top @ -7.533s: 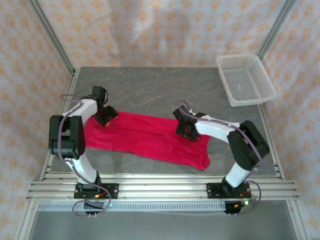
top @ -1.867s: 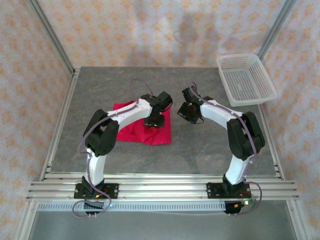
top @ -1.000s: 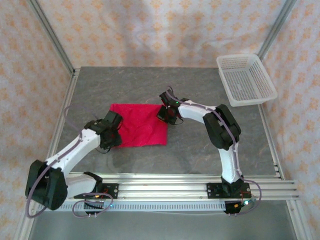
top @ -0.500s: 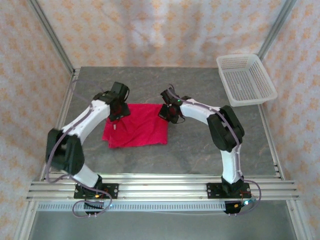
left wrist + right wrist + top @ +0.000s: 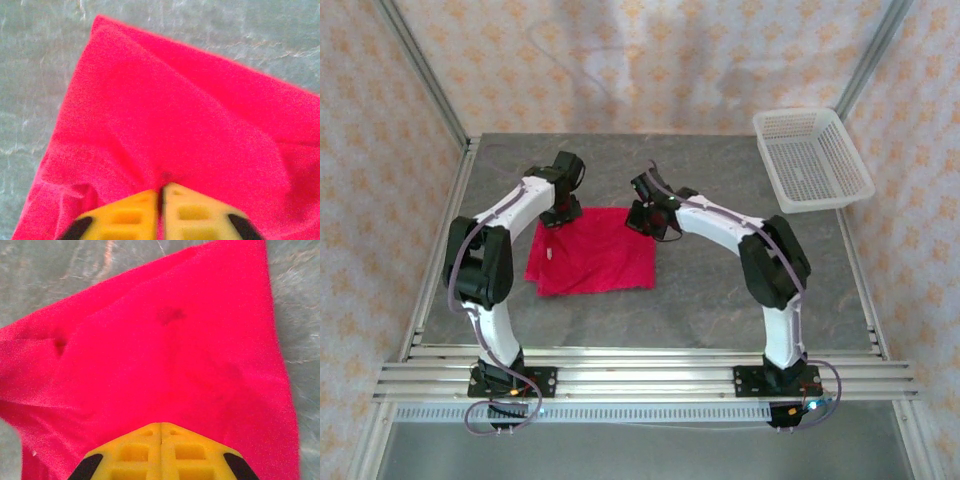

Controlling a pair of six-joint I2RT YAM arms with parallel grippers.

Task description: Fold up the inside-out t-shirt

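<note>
Since half a second ago the left claw (image 5: 558, 213) has shifted to the far-left corner of the inside-out t-shirt (image 5: 592, 255) and gone from apart to together, while the right claw (image 5: 645, 221) is sitting at the far-right corner much as before. Across the longer stretch, the red cloth has gone from a long strip to a compact, roughly square packet. It is lying on the table (image 5: 720, 295), a little left of centre and well apart from the white basket (image 5: 812, 160) at the far right.

In the left wrist view the yellow fingers are pressing together at the tips of the left claw (image 5: 161, 189), and creases in the t-shirt (image 5: 175, 100) are running in towards them, so I am reading this as a pinch on the cloth. In the right wrist view the right claw (image 5: 161, 426) is also closed, with its tips over the t-shirt (image 5: 165, 355). Whether cloth is caught between them I cannot tell.

Judging by this, the folding is well along, and the step in hand looks like taking the far edge for one more fold (or a tidy-up of the packet). That next move is calling for both corners rising together and travelling towards the near edge evenly, so the layers beneath are not dragged askew.
</note>
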